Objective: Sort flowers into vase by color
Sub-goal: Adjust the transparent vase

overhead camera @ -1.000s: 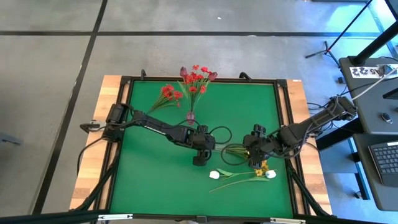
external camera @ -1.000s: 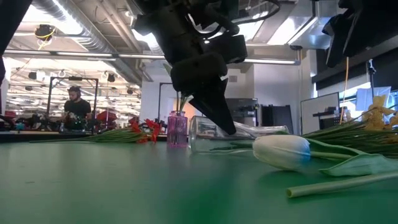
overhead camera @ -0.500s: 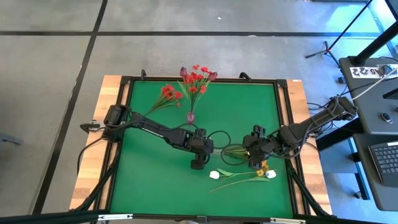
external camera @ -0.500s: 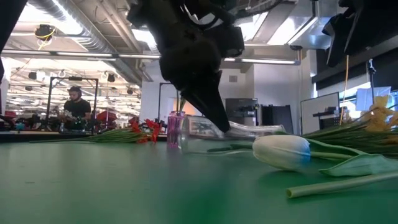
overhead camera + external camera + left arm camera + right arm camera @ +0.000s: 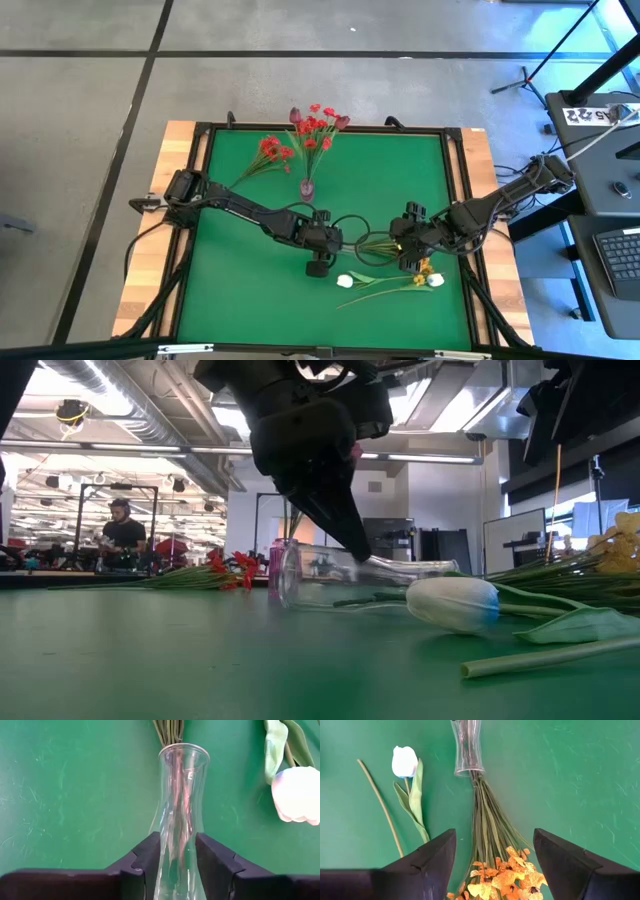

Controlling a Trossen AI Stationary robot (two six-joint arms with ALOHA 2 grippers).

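Glass vase [image 5: 178,820] lying flat, mouth toward yellow-orange spray [image 5: 505,877]; left pincer [image 5: 178,851] part open over vase; right pincer [image 5: 495,857] released.

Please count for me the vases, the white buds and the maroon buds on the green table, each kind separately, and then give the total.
Vases: 2 (pink vase upright, clear vase lying on its side)
White buds: 2
Maroon buds: 2, both in the pink vase
Total: 6
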